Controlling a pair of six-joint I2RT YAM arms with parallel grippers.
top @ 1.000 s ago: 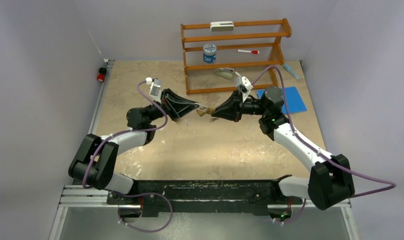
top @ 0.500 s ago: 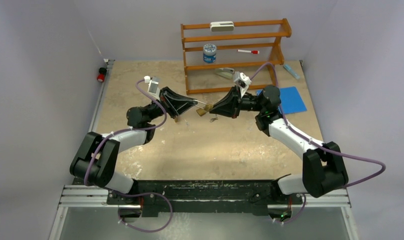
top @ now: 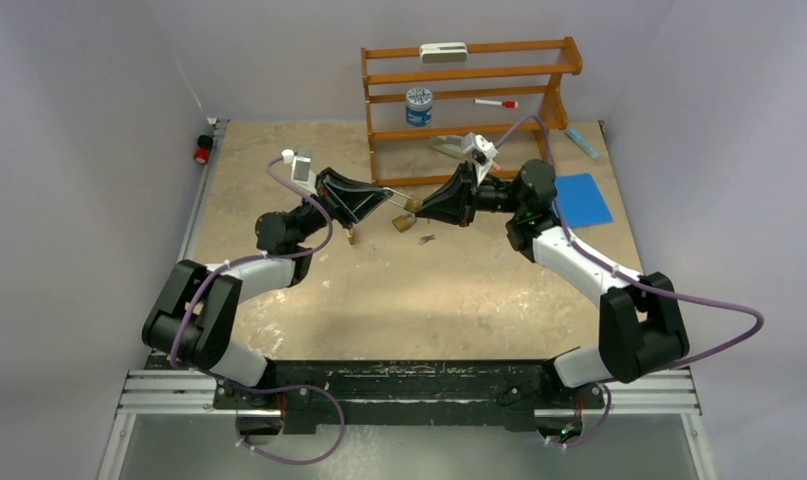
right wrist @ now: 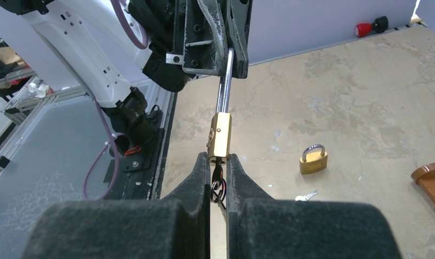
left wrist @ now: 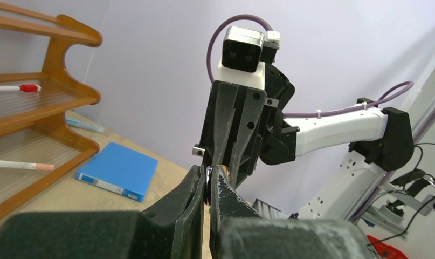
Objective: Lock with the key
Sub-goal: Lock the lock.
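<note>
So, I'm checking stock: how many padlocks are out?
2 for sure: the held padlock, in the air between the left gripper and right gripper; the loose padlock on the table beneath. A small brass object under the left arm may be a third.

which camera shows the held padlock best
Right wrist: the padlock shows full length, shackle pinched in the left tool, body at the right tool. Top view: a small brass speck. Left wrist: a sliver of shackle between its fingers.
</note>
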